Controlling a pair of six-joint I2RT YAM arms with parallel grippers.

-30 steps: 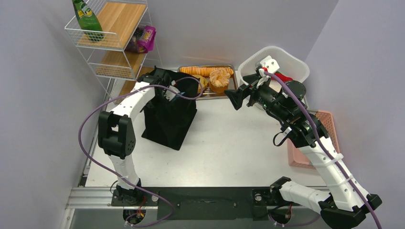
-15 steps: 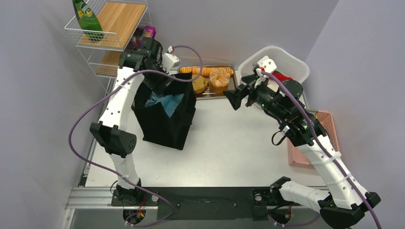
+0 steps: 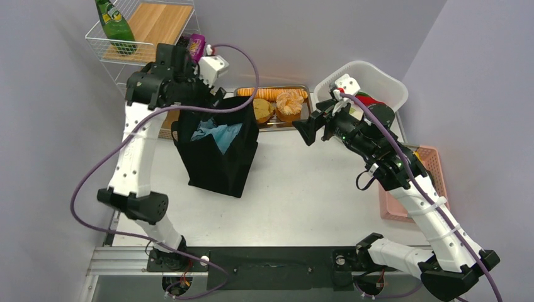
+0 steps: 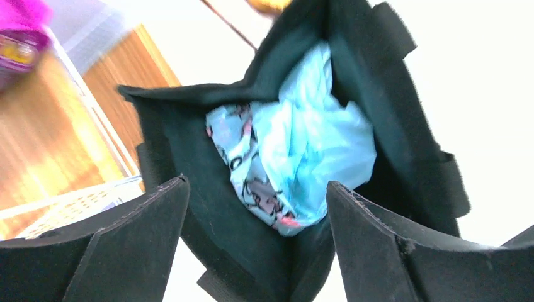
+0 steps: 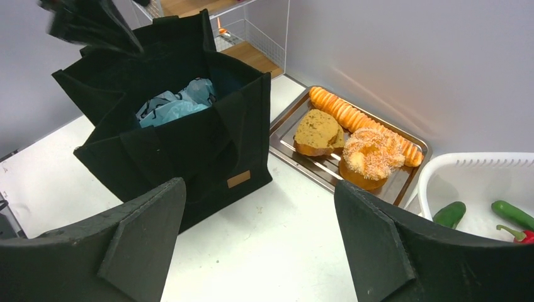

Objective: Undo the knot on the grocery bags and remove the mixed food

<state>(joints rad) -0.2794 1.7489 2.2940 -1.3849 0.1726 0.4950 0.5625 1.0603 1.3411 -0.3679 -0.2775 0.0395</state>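
At far left, a wire shelf with wooden boards carries a green bottle on its top level and a purple snack packet at the right-hand end of the level below. Just beside the shelf, the left end effector hangs over the mouth of the black tote, fingers spread wide with nothing between them. The tote stands upright on the white counter, its top open and a small tan label on the side facing the right arm. Inside the tote lies the pale blue plastic bag, crumpled, with pink and dark print showing on its lower folds; the knot cannot be made out among the folds. To the right of the tote, at the counter's far edge, a metal tray holds a long orange sliced loaf along its back, a brown bread at front left and a round orange swirled pastry at front right, the pastry touching the loaf. The right end effector is raised above the counter near the tray, pointed toward the tote, its jaws wide and empty. Farther right, a white basket contains two green peppers and a red chilli. A pink tray sits at the counter's right edge, partly hidden by the right arm.
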